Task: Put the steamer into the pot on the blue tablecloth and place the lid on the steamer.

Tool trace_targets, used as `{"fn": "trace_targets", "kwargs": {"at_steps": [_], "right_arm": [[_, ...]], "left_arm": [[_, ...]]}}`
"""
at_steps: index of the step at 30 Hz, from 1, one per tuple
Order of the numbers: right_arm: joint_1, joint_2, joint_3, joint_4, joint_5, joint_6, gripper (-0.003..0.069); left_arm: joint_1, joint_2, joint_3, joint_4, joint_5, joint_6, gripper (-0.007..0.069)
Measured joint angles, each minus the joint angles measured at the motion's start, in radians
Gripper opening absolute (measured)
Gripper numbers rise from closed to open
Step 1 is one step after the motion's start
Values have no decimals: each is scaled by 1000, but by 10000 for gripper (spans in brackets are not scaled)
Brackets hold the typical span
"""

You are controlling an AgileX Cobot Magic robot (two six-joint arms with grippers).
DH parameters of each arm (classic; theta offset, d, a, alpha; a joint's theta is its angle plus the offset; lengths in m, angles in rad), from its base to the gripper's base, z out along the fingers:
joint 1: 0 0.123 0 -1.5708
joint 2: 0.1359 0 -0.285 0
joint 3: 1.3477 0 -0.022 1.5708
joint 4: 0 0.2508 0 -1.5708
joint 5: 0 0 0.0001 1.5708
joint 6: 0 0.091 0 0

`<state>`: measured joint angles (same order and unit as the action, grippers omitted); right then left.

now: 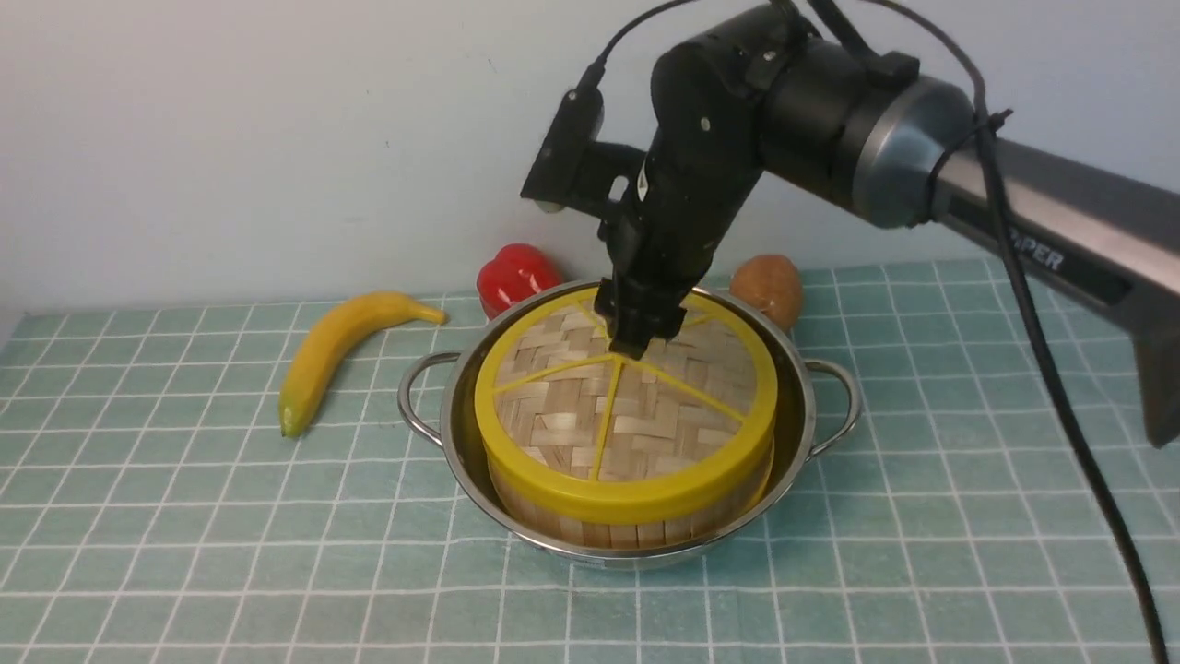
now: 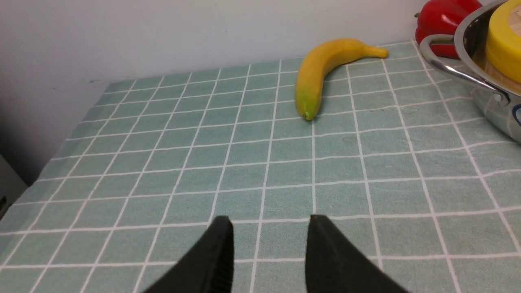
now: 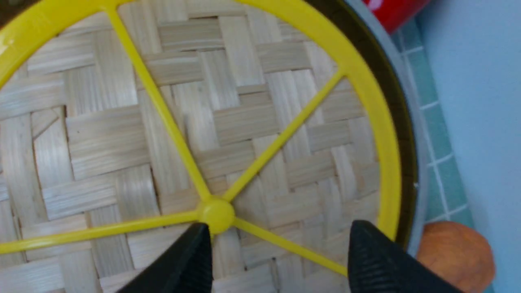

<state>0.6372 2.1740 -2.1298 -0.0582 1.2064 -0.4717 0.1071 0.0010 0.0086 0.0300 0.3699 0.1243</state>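
Note:
The shiny pot (image 1: 800,383) stands on the blue tablecloth (image 1: 184,516) with the bamboo steamer (image 1: 590,529) inside it. The woven lid (image 1: 636,424) with its yellow rim lies flat on top of the steamer. My right gripper (image 1: 636,343) hangs just above the lid's middle. In the right wrist view this gripper (image 3: 279,226) is open, the lid's yellow knob (image 3: 215,213) sits beside one fingertip, and nothing is gripped. My left gripper (image 2: 270,219) is open over bare cloth, left of the pot (image 2: 488,101), and holds nothing.
A banana (image 1: 336,346) lies on the cloth left of the pot. A red pepper (image 1: 516,275) and a brown round fruit (image 1: 768,286) stand behind the pot near the wall. The right arm's cable (image 1: 1060,387) hangs down at the right.

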Motion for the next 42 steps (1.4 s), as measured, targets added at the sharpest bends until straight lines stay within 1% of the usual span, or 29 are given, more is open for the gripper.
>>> {"fn": "trace_targets", "kwargs": {"at_steps": [1,2,3,5,6,7,8,10,15,16,17,19,23,28,30,33,35,36,38,39,42], "right_arm": [[0,-11,-37,-6,10,31,435],[0,-13,-50,-7,12,37,428],[0,-29,-95,-12,15,79,378],[0,-62,-147,-19,15,139,233],[0,-81,-160,-24,15,161,149],[0,-96,-168,-29,15,177,88],[0,-114,-173,-35,15,191,45],[0,-149,-176,-57,16,232,-8],[0,-208,-177,-78,21,354,-14],[0,-230,-177,-72,21,413,-13],[0,-232,-177,-71,21,413,-13],[0,-255,-177,-54,22,472,-11],[0,-264,-177,-38,22,509,-4],[-2,-264,-175,-52,24,508,3],[-7,-271,-146,-54,22,490,7],[-20,-308,-56,-54,20,472,13],[-50,-411,144,-50,18,486,23],[-53,-421,162,-49,18,489,24],[-82,-535,328,-49,-11,531,33],[-108,-612,461,-49,-68,571,39],[-169,-831,733,-50,-231,648,55]], "left_arm": [[0,0,0,0,0,0,243],[0,0,0,0,0,0,243],[0,0,0,0,0,0,243],[0,0,0,0,0,0,243],[0,0,0,0,0,0,243],[0,0,0,0,0,0,243],[0,0,0,0,0,0,243],[0,0,0,0,0,0,243],[0,0,0,0,0,0,243],[0,0,0,0,0,0,243],[0,0,0,0,0,0,243],[0,0,0,0,0,0,243],[0,-1,0,0,0,0,243],[0,-1,0,0,0,0,243],[0,-1,0,0,0,0,243],[0,-1,0,0,0,0,243],[0,-1,0,0,0,0,243],[0,-1,0,0,0,0,243],[0,-1,0,0,0,0,243],[0,-1,0,0,0,0,243],[0,-1,0,0,0,0,243]]}}
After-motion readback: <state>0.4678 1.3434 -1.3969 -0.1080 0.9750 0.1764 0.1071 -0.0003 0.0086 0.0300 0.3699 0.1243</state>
